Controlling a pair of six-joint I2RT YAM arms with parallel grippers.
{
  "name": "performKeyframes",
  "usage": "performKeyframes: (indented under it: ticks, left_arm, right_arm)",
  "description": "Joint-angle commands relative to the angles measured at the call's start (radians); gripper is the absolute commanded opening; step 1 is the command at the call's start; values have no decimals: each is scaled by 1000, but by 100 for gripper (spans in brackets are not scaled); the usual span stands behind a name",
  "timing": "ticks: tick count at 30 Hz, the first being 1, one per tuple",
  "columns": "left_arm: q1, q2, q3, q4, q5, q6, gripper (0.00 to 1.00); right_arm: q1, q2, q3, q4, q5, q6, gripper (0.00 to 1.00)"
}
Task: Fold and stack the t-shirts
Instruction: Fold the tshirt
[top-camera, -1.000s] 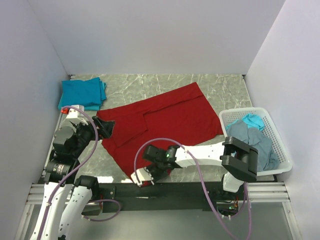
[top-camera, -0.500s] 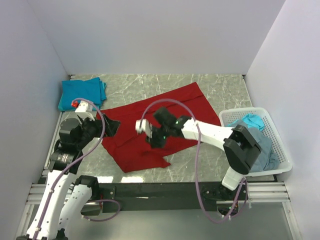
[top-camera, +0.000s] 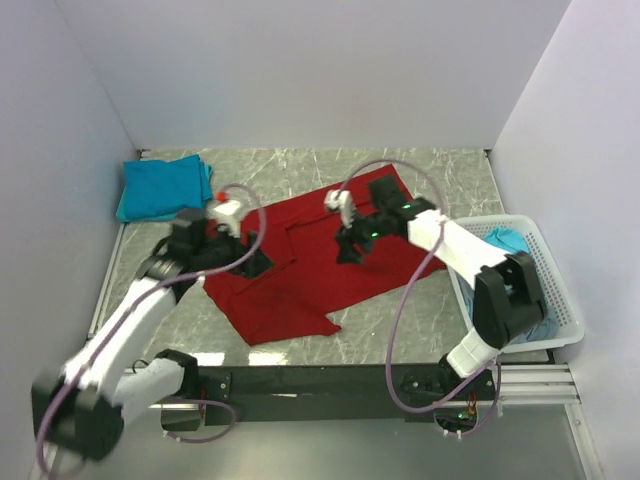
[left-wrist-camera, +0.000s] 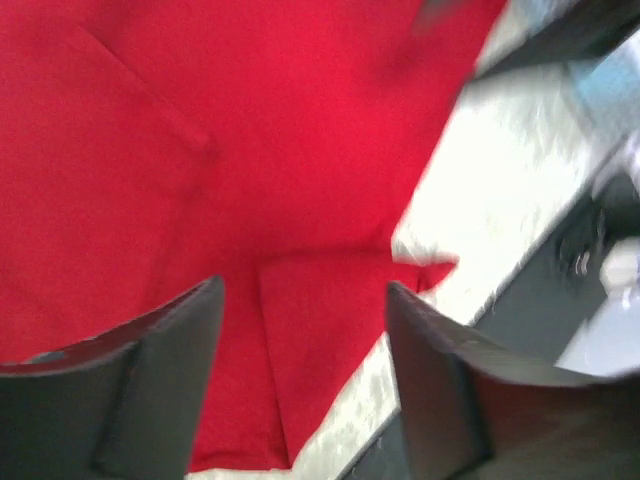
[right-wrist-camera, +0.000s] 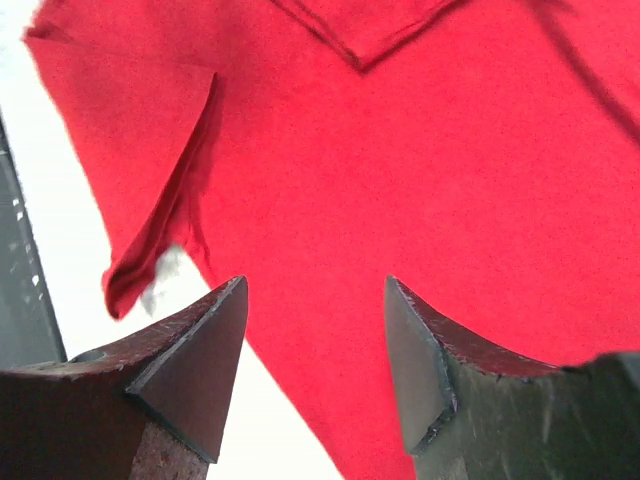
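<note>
A bright red t-shirt (top-camera: 300, 295) lies spread across the middle of the table, with a sleeve folded in on its left half. My left gripper (top-camera: 252, 265) hovers over the shirt's left part, open; in the left wrist view its jaws (left-wrist-camera: 305, 300) stand apart over red cloth (left-wrist-camera: 250, 130) with nothing between them. My right gripper (top-camera: 347, 250) is over the shirt's upper middle, also open and empty above the red cloth (right-wrist-camera: 400, 150), as the right wrist view shows (right-wrist-camera: 315, 290). Folded teal t-shirts (top-camera: 165, 188) are stacked at the back left corner.
A white lattice basket (top-camera: 565, 305) stands at the right edge, holding a teal shirt (top-camera: 508, 238) and grey-blue cloth partly hidden by my right arm. Grey walls close in the table on three sides. A dark rail runs along the near edge.
My right gripper carried the shirt's near corner away from the front edge, then opened and let it go. My left gripper moved right, from the shirt's left edge to over the cloth.
</note>
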Motion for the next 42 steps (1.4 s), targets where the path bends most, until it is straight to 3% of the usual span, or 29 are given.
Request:
performKeyframes:
  ticks: [1, 3, 5, 17, 28, 42]
  left_arm:
    - [-102, 197, 109, -106, -18, 105, 68]
    - [-154, 347, 163, -186, -35, 102, 56]
    - [-196, 445, 181, -205, -35, 93, 52]
    - [-349, 685, 246, -208, -265, 20, 47]
    - [-368, 719, 309, -234, -409, 15, 46]
    - [-385, 776, 310, -248, -354, 29, 42]
  right_arm:
    - [-77, -124, 14, -104, -200, -112, 64]
    - [-109, -153, -10, -105, -211, -119, 64]
    - [-126, -172, -22, -110, -226, -125, 64]
    - [-157, -173, -14, -145, -265, -142, 64]
    - [-170, -167, -14, -153, -276, -148, 65]
    - [-175, -155, -13, -158, -272, -151, 65]
